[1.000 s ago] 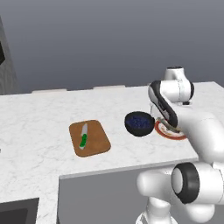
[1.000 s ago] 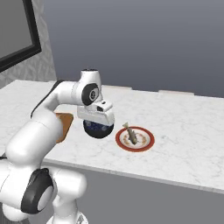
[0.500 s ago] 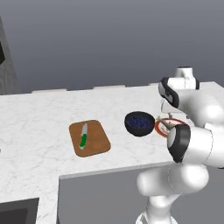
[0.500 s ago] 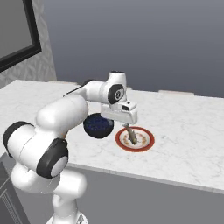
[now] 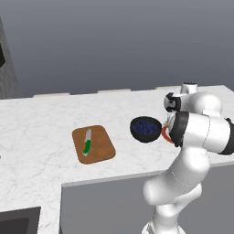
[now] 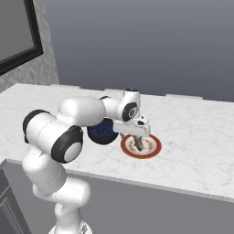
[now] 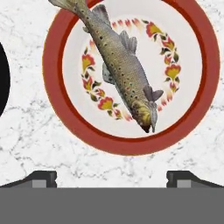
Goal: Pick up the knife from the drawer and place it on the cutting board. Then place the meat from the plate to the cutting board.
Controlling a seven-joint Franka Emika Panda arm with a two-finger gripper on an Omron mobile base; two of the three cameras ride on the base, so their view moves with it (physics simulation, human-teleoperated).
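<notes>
- Right now the plate, white in the middle with a red rim and a ring of small red and yellow flowers, lies on the marble counter directly under the hand.
- On the plate lies the meat, a speckled brown-grey fish set slantwise across the white centre, with its tail reaching out over the rim on one side and its head well inside the rim on the other.
- The gripper hangs above the plate with its fingers spread wide; the two dark fingertips stand far apart, outside the width of the fish, and touch nothing.
- From the right base view the gripper points straight down over the plate, and the fish shows as a small dark sliver just beneath it.
- Just beside the plate sits a dark blue bowl, between the plate and the cutting board.
- Well away from the plate, past the bowl, the cutting board lies flat on the counter.
- On the board rests the knife, green handle toward the counter's front edge and pale blade pointing away from it, wholly within the board's outline.
- In the left base view the plate peeks out as a thin red arc behind the arm.
</notes>
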